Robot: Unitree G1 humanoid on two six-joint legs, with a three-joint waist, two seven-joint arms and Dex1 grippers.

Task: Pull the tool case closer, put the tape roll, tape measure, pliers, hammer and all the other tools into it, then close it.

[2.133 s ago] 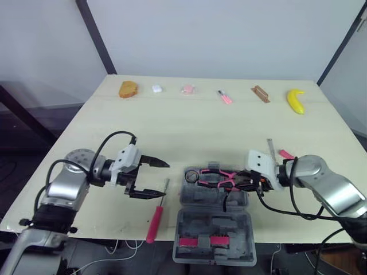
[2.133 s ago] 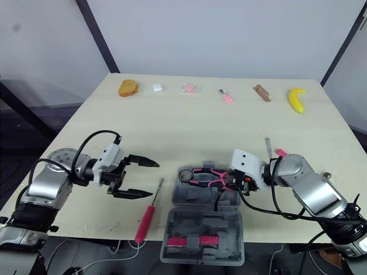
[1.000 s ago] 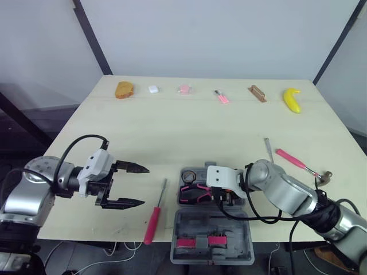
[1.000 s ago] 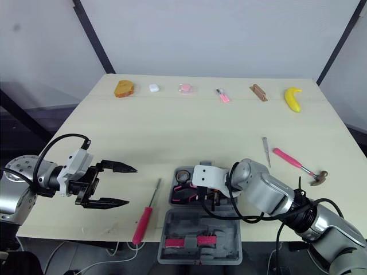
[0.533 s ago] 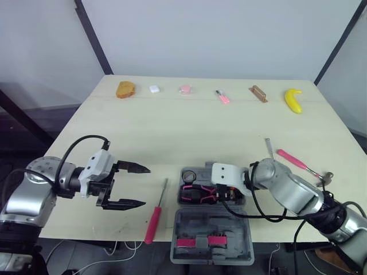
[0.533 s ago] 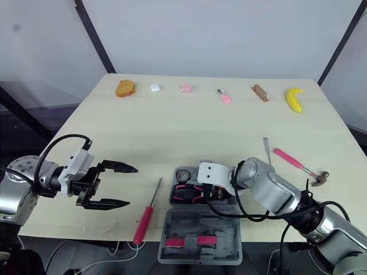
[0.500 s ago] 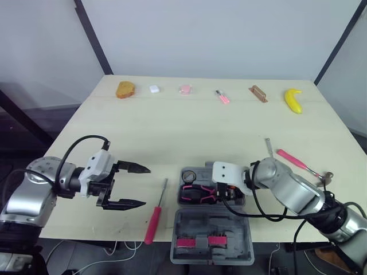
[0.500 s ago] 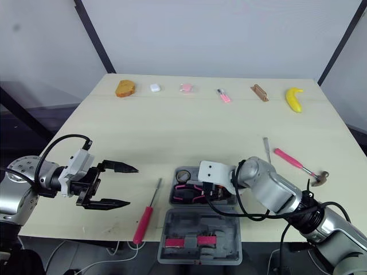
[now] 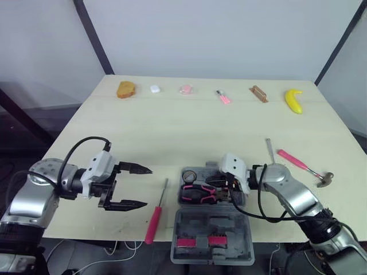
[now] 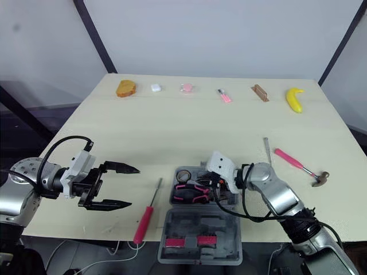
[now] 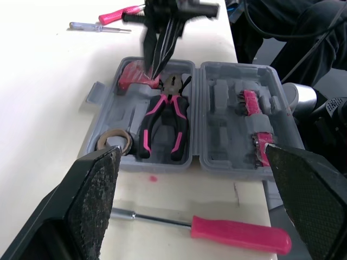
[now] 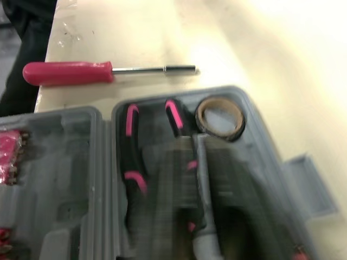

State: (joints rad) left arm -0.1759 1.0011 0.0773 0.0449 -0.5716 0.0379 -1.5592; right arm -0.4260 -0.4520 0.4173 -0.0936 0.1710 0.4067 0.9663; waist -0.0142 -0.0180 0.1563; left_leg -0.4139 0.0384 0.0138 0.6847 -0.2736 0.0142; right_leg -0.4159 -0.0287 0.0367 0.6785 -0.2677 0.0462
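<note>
Open grey tool case (image 9: 194, 230), pink pliers (image 11: 162, 125) inside, tape roll (image 11: 115, 144) beside them

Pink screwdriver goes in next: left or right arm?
Left. Its open claw hovers right beside the screwdriver, which lies on the left side of the case. The right claw is over the case, with the case between it and the screwdriver.

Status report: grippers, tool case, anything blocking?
Left gripper open, empty. Right gripper over open tool case. Pliers, tape roll inside. Screwdriver, hammer outside; nothing blocking.
</note>
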